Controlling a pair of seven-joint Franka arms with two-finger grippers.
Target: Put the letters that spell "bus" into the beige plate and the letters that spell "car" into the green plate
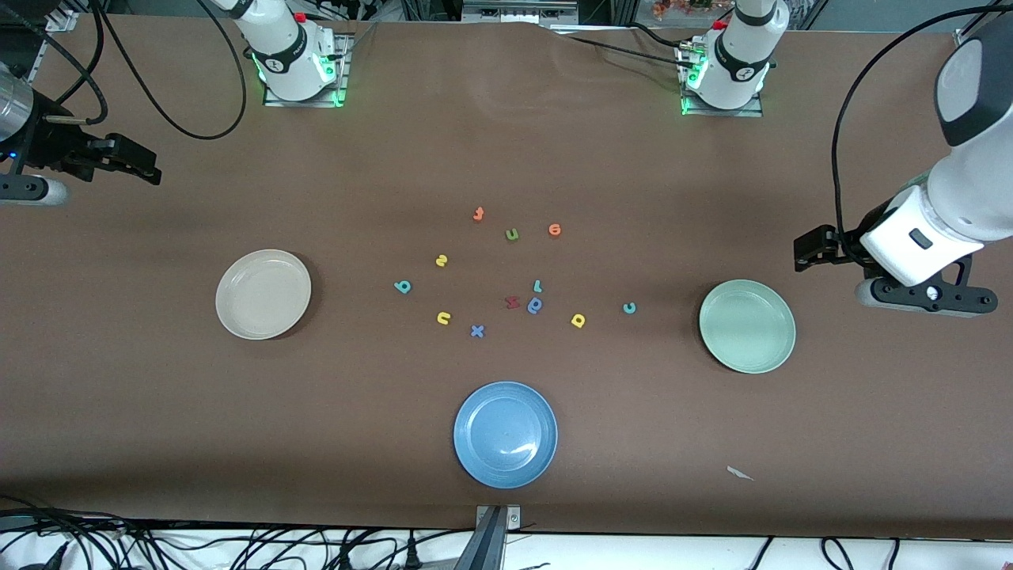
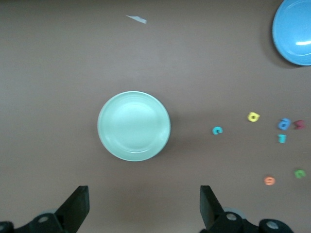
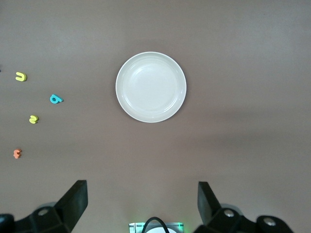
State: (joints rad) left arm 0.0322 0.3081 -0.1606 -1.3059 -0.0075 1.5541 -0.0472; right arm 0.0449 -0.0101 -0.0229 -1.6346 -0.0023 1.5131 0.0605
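Blue plate [image 1: 505, 435] nearest the front camera, empty, not in play. Then beige plate [image 1: 263, 294] and green plate [image 1: 747, 325], both empty. "bus" b [image 1: 403, 286], u [image 1: 443, 318], s [image 1: 442, 260] and "car" c [image 1: 629, 308], a [image 1: 578, 320], r [image 1: 538, 285] lie scattered on the surface between them. Left hand [image 2: 143, 208] over the green plate's end, right hand [image 3: 142, 206] over the beige plate's end; both released, empty, probably staged for a first pick.

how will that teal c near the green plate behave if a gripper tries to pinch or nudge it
The teal c looks tiny and flat on the table, so it is probably very light and would slide rather than roll. Lying so low, it may be hard to pinch. Its open curve suggests it could squash slightly.
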